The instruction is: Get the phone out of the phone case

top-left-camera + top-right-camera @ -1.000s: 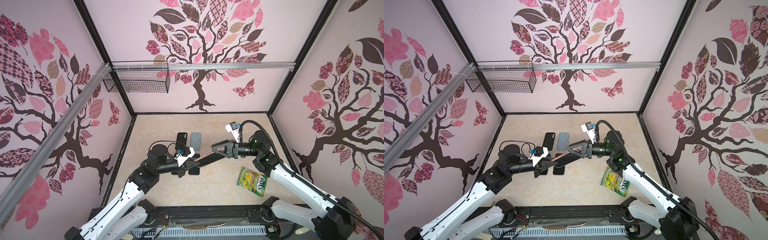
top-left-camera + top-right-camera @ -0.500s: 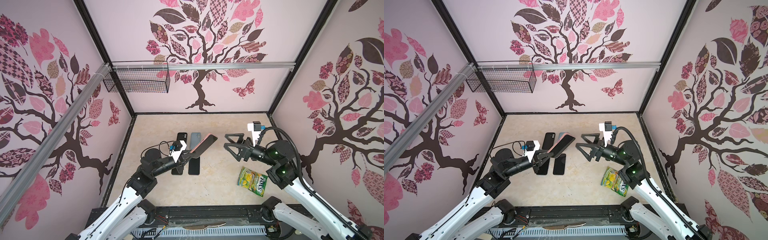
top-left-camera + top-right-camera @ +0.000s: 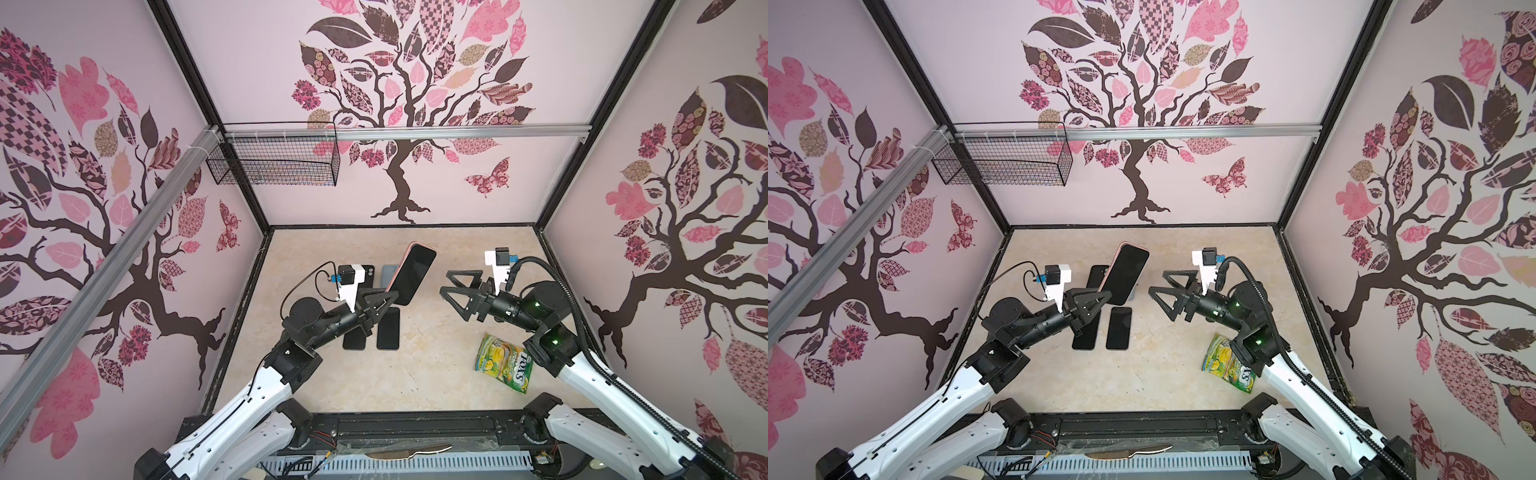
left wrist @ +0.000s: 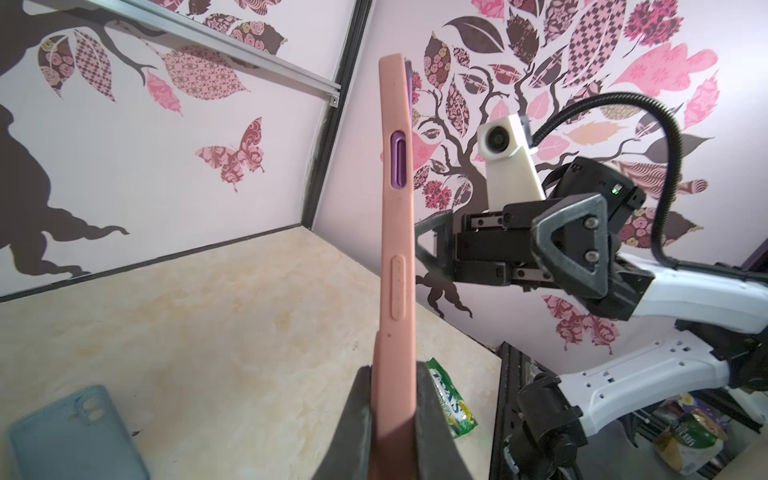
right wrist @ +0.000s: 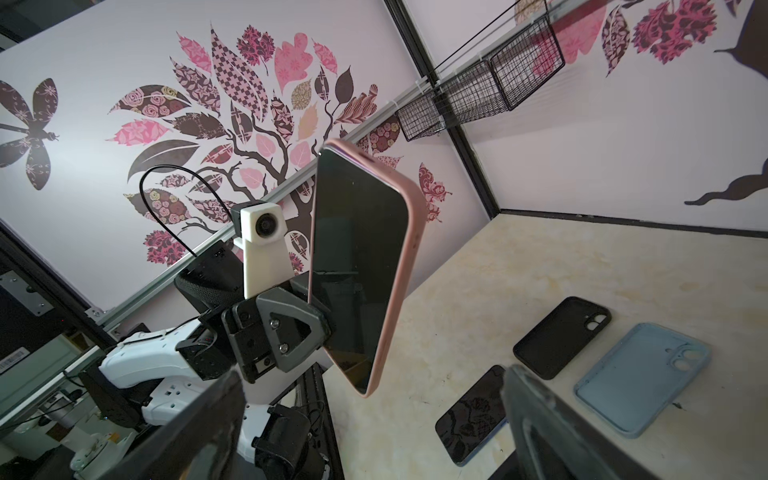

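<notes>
The left gripper is clamped narrow on the lower end of the pink phone case. The phone is seated inside, raised off the worktop at the centre of both top views. Gripped by 1 end with the screen turned toward the frame's right, its upper end stays free, probably for prying. The right gripper stands wide, apart from it, facing the screen. Beneath lie 2 bare phones and 2 empty cases.
</notes>
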Robot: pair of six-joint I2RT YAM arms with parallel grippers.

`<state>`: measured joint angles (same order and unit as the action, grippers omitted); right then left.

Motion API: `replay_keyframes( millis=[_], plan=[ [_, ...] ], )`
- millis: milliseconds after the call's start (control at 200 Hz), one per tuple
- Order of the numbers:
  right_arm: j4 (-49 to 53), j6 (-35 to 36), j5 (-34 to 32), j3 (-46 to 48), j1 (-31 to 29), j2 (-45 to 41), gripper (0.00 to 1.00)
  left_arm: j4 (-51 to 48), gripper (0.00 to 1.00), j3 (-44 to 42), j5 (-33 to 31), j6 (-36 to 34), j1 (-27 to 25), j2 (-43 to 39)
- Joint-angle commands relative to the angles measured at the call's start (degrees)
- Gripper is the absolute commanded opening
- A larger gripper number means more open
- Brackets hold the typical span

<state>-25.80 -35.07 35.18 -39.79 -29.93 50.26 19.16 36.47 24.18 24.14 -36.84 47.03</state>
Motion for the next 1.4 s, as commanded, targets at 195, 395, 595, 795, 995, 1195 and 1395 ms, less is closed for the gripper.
replay_keyframes(
  millis=[195, 395, 595, 795, 995, 1195, 1395],
  plan=[
    [-28.0, -14.9, 1.6, 6.1, -0.9, 4.5, 0.89, 21.0, 0.00, -1.8, -2.9, 11.9, -2.1, 2.3],
    [-32.7, -16.7, 3.4, 5.3, -1.9, 7.8, 0.83, 22.4, 0.00, -1.6, -0.9, 12.6, -2.3, 3.2],
    [-37.6, -18.9, 5.2, 4.7, -3.0, 10.8, 0.79, 24.4, 0.00, -1.9, 0.3, 13.7, -2.5, 4.0],
    [-41.1, -19.5, 6.1, 4.1, -4.7, 12.1, 0.76, 25.1, 0.00, -2.1, 1.3, 13.9, -2.7, 4.8],
    [-41.4, -18.5, 5.4, 2.8, -5.5, 13.3, 0.66, 26.3, 0.00, -1.8, 2.4, 14.8, -3.0, 6.2],
    [-41.6, -17.7, 6.7, 1.0, -6.6, 15.1, 0.52, 26.8, 0.00, -2.1, 2.2, 15.1, -3.3, 6.3],
    [-41.6, -17.3, 7.3, 0.3, -7.6, 16.1, 0.44, 26.9, 0.00, -2.2, 1.7, 15.3, -3.3, 6.3]
  ],
)
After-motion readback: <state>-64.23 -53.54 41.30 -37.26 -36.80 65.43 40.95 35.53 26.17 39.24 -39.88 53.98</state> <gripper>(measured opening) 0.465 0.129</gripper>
